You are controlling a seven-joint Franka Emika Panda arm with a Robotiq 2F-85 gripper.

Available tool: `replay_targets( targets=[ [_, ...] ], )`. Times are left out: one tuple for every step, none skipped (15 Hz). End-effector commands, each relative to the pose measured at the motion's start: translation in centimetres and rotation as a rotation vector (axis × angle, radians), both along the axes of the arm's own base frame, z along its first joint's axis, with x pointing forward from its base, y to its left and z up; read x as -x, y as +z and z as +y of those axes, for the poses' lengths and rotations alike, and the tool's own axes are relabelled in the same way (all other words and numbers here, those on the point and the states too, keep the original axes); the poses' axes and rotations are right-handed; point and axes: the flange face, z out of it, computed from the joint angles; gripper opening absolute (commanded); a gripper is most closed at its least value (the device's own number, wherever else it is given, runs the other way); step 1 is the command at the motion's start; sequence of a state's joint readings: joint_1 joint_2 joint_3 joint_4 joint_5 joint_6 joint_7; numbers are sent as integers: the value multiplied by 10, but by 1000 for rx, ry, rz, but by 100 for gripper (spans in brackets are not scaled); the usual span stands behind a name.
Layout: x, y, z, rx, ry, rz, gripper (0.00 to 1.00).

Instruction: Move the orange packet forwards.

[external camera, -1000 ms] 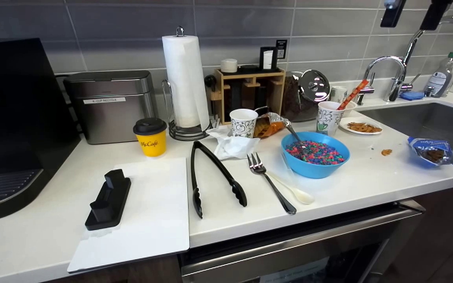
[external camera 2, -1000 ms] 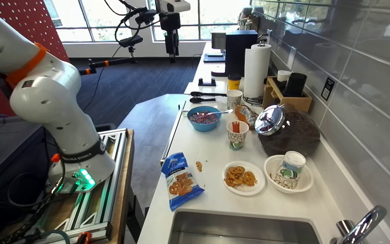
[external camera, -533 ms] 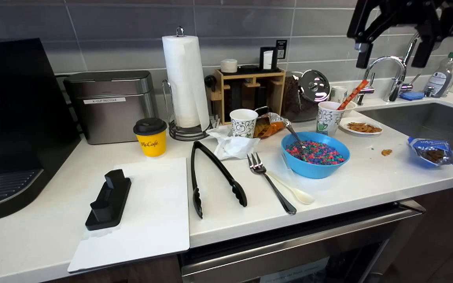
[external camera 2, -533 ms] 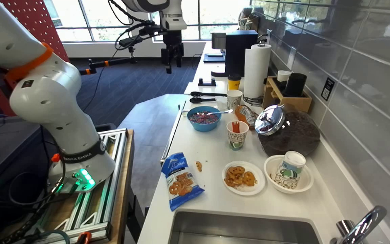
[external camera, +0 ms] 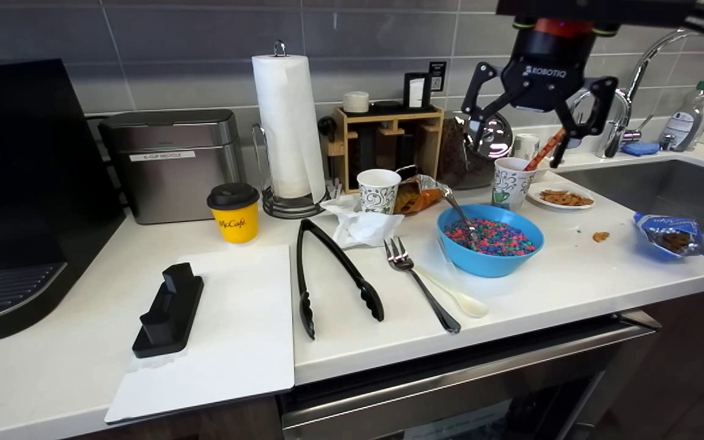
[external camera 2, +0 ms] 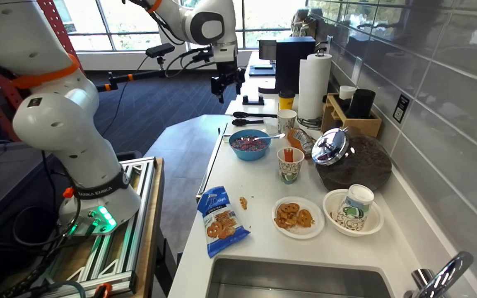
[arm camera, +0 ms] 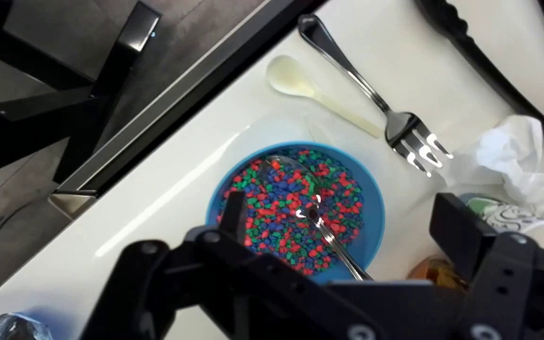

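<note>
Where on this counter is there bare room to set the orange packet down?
Free: counter along the front edge between the blue bowl and blue packet; also between the black machine and white board. Crowded: around the orange packet, with paper cup, crumpled tissue and blue bowl close by.

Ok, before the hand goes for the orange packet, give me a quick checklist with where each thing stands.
1. Hand open and holding nothing: ok.
2. Orange snack packet in sight: ok in both exterior views; partly hidden in the wrist view.
3. Hand lined up with the packet: not ok; the wrist view frames the blue bowl instead.
4. Packet clear of the metal spoon: cannot tell; they look close.
5. Packet clear of the patterned paper cup beside it: cannot tell.
</note>
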State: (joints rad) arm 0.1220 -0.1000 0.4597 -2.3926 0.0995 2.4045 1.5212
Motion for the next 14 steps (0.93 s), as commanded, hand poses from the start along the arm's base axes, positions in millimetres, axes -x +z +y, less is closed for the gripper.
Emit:
replay_targets(
  targets=[
    [-46, -18, -3, -13, -188, -56, 100],
    [-60, -21, -6, -10, -240, -79, 100],
    [-73, -22, -11, -2, -289, -98, 100],
    [-88, -25, -18, 14, -333, -118, 100],
    [-101, -27, -24, 31, -377, -137, 100],
    [-114, -31, -23, 51, -405, -157, 100],
    [-125, -34, -19, 65, -422, -171, 100],
    [-134, -41, -17, 78, -426, -177, 100],
    [-141, -43, -12, 77, -432, -194, 100],
    [-147, -49, -5, 68, -434, -192, 100],
    [-153, -57, 0, 71, -433, -195, 100],
    [-157, -62, 6, 69, -425, -202, 100],
    [-162, -67, 11, 72, -419, -211, 100],
    [-167, -72, 12, 86, -409, -231, 100]
  ],
)
